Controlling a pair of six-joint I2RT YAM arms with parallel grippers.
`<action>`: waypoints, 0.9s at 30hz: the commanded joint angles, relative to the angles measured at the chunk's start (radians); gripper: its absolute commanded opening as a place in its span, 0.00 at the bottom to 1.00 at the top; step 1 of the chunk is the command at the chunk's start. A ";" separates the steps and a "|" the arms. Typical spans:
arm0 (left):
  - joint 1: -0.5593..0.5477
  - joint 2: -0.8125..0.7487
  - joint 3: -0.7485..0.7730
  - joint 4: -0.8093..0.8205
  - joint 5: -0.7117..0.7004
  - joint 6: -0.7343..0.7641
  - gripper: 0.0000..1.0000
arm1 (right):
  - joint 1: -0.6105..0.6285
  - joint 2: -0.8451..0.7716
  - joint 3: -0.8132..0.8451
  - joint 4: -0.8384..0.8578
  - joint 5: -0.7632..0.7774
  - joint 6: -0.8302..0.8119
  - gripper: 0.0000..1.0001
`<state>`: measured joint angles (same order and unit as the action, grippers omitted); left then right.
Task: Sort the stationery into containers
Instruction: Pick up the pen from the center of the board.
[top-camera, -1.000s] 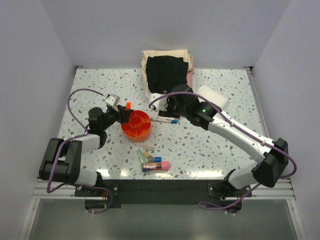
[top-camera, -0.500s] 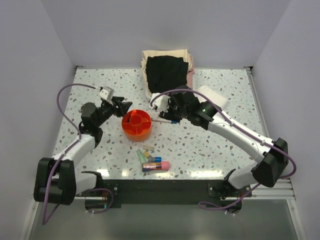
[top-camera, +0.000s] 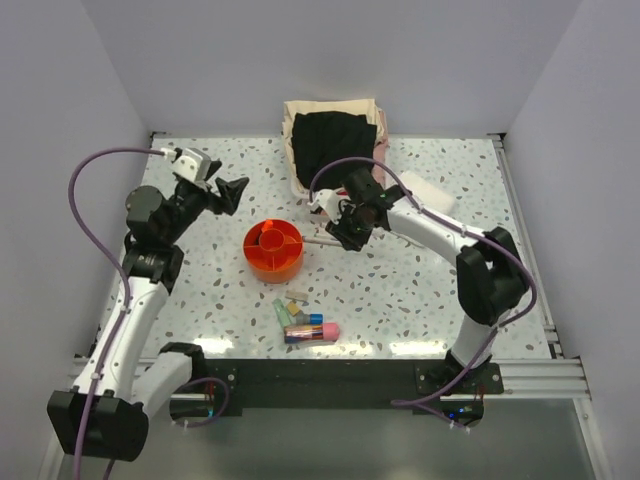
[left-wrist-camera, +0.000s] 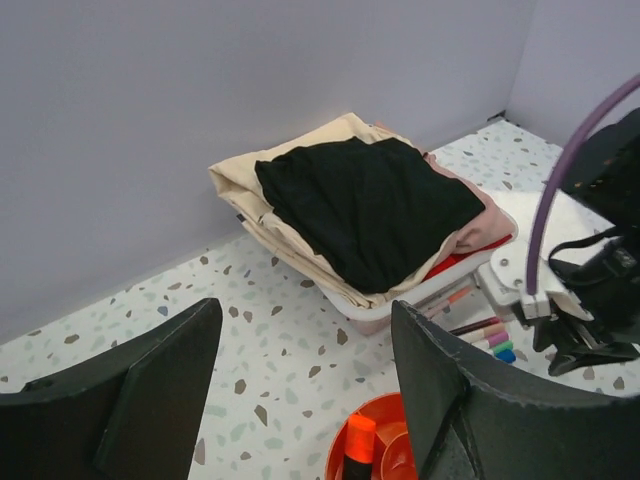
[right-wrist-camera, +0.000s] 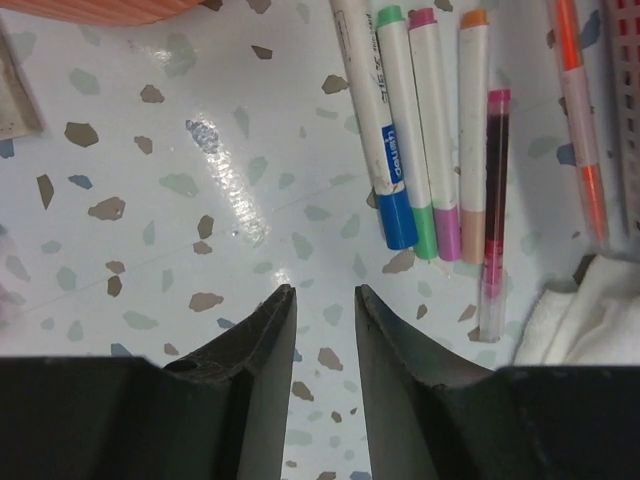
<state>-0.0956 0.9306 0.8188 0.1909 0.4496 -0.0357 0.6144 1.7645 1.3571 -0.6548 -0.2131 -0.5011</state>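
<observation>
Now that the left claw (left-wrist-camera: 300, 392) has lifted clear of the round orange plastic tray (top-camera: 251, 259), jaws wide apart and empty, an orange marker (left-wrist-camera: 358, 441) stands inside it. The right claw (right-wrist-camera: 322, 312), narrowed on nothing, hovers beside white coloured-cap pens (right-wrist-camera: 421, 130) lying on the tabletop (right-wrist-camera: 150, 210), probably next.

Pale lilac walls (top-camera: 300, 50) enclose a speckled terrazzo table (top-camera: 420, 300) on three sides. A metal rail (top-camera: 520, 225) lines its right edge, and light glints along its near edge.
</observation>
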 joint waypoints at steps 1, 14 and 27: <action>0.007 0.051 0.173 -0.233 0.145 0.181 0.74 | -0.021 0.065 0.073 0.001 -0.091 -0.063 0.32; -0.263 0.799 1.048 -1.321 0.192 0.980 0.59 | -0.385 -0.094 0.166 0.167 -0.245 0.415 0.34; -0.544 1.114 1.185 -1.312 0.020 0.999 0.48 | -0.594 -0.391 -0.027 0.150 -0.241 0.495 0.57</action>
<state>-0.5961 2.0209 1.9472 -1.1000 0.5190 0.9276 0.0418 1.4101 1.4246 -0.5034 -0.4408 -0.0566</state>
